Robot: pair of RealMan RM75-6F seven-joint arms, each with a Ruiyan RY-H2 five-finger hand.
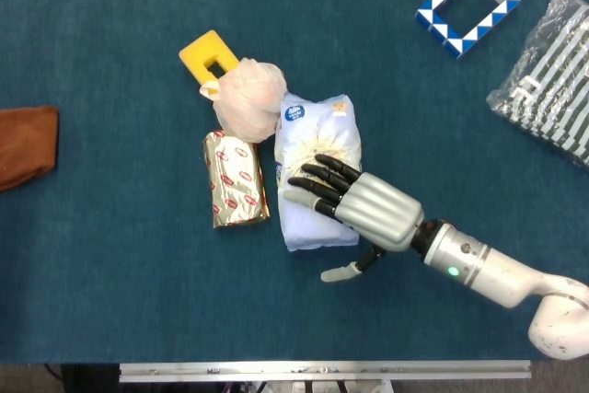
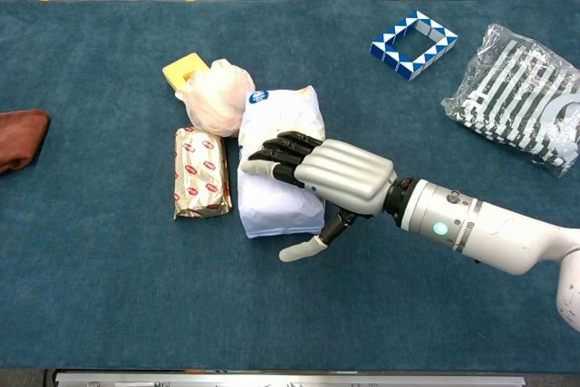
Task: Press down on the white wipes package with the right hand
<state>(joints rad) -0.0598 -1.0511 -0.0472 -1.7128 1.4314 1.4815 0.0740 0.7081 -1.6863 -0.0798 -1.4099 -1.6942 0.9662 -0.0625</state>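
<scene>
The white wipes package lies flat in the middle of the blue table, its blue label at the far end. My right hand lies palm down over the package's near right part. Its dark fingers are spread across the top of the wrapper and hold nothing. The thumb sticks out past the package's near edge, over the table. From these views the fingertips look to be touching the wrapper; how hard they press cannot be told. My left hand is in neither view.
A gold foil pack lies just left of the wipes. A pinkish plastic bag and a yellow block sit beyond it. Far right are a blue-white puzzle ring and a striped bag; a brown cloth lies far left.
</scene>
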